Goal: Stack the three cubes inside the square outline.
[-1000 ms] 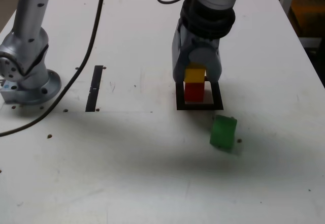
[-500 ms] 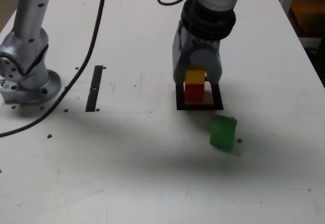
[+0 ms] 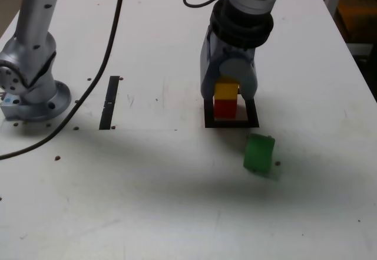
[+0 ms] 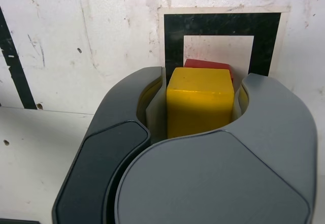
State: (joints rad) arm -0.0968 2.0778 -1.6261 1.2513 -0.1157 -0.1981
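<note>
Have the small, solid yellow cube (image 4: 199, 104) between the curved grey fingers of the pincer (image 4: 203, 79), closed to about the cube's width, with a finger against each of two opposite sides. Holding it over the small, solid red cube (image 3: 225, 108), apparently resting on top, slightly out of line, with a red edge showing past the yellow in the wrist view. Can see red inside the thick black square outline with white centre (image 3: 231, 124), nearer its left side in the exterior view. Can find the small, solid green cube (image 3: 259, 152) outside the outline on the white worktop (image 3: 147, 183), just below the frame's right-hand corner in the exterior view, turned slightly askew.
</note>
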